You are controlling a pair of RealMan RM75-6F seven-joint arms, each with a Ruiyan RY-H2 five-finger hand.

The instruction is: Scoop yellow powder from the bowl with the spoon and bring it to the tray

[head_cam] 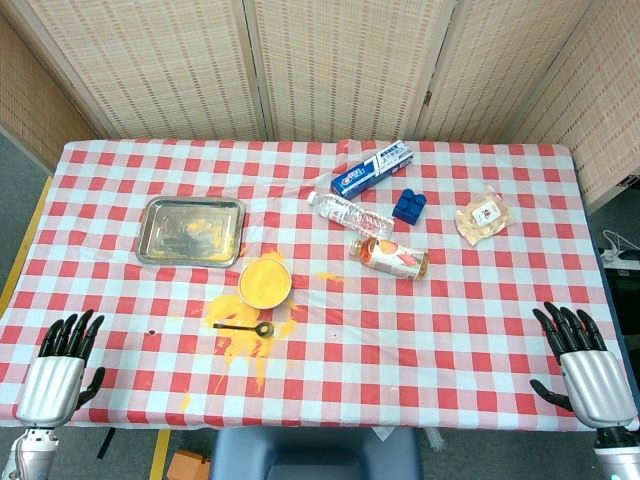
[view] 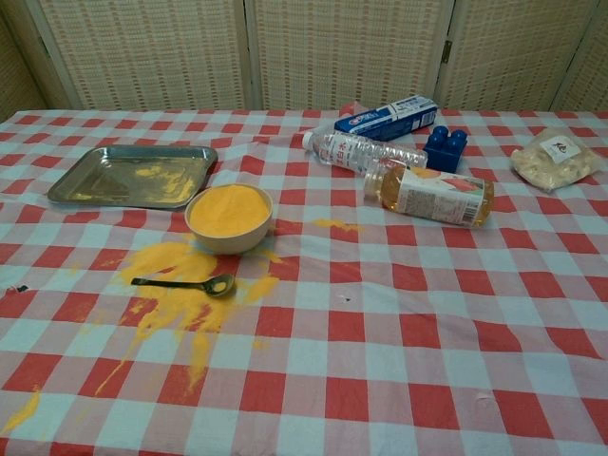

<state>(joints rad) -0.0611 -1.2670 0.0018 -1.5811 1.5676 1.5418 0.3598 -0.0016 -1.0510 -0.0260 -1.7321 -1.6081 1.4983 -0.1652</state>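
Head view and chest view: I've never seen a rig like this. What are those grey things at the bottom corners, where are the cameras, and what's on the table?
Those are the robot's two mechanical hands, left hand and right hand, both with fingers apart, holding nothing. The head view looks down from above; the chest view looks across the table from lower and shows no hands. On the red-checked tablecloth lie a silver metal tray, a bowl of yellow powder, a small dark spoon on spilled powder, two plastic bottles, a blue box, a blue block and a packet.
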